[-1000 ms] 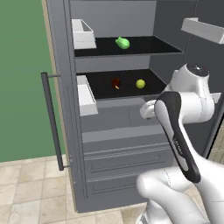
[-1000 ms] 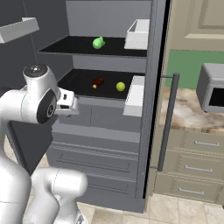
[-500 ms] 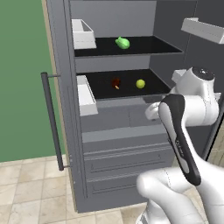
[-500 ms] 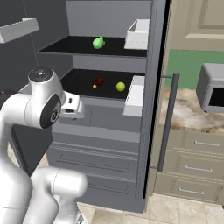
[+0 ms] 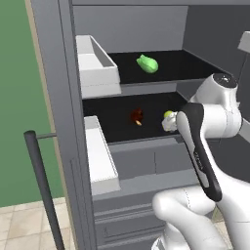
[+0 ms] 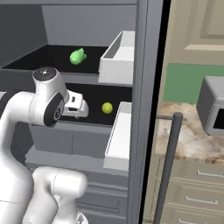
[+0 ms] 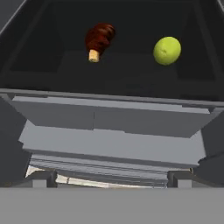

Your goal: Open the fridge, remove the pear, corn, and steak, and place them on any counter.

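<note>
The fridge (image 5: 58, 97) stands open, its dark shelves exposed. On the upper shelf lies the bright green corn (image 5: 147, 64) (image 6: 77, 56). The lower shelf holds the dark red steak (image 5: 137, 116) (image 7: 99, 38) and, to its right, the round yellow-green pear (image 5: 168, 114) (image 6: 107, 107) (image 7: 167, 50). My gripper (image 5: 171, 125) (image 6: 81, 109) (image 7: 111, 179) hovers open at the front edge of that lower shelf, just short of the pear, holding nothing. In the hand view both foods lie ahead, above the shelf's grey front lip.
White door bins (image 5: 97, 68) (image 6: 120, 54) flank the shelves on both open doors. A long bar handle (image 6: 168, 166) stands right of the arm. Beyond it, the marbled counter (image 6: 192, 140) carries a microwave (image 6: 212, 105). Grey drawers (image 7: 113, 144) sit below the shelf.
Both base views have closed in on the fridge, so the base has driven forward. The hand has reached in toward the lower shelf, nearer the pear, jaws still open.
</note>
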Available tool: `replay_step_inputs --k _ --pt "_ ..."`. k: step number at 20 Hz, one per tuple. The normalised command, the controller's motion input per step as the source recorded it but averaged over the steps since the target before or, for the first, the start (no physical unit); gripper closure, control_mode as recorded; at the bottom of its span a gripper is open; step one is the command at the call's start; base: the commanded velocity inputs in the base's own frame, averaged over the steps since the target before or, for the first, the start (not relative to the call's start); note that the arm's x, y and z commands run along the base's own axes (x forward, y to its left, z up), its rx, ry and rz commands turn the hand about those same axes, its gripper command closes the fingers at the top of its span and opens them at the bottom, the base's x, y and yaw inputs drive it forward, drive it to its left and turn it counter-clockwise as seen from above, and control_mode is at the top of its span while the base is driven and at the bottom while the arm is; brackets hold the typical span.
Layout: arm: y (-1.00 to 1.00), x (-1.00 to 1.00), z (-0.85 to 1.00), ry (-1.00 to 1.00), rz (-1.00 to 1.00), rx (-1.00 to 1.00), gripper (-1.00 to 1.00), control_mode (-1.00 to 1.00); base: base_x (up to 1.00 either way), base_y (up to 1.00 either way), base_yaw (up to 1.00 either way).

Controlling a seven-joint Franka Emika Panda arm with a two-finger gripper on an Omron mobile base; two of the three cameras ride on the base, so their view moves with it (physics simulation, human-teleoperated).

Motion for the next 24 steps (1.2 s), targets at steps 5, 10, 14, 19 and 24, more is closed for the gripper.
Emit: replay_step_inputs --k 5,10,14,19,24 --pt "0.00 0.00 0.03 -0.01 0.00 0.00 -1.00 -1.00 0.79 0.09 -0.08" --pt "0.02 -0.86 0.79 -0.35 0.00 -0.04 -1.00 -1.00 0.00 0.00 0.00" --pt "0.13 -0.51 1.00 -0.34 0.00 -0.04 -1.00 -1.00 0.00 0.00 0.00" --pt "0.05 0.36 0.98 -0.14 0.00 -0.01 -1.00 -1.00 0.00 0.00 0.00" --pt "0.00 0.91 0.74 -0.03 0.00 0.00 -1.00 -1.00 0.00 0.00 0.00"
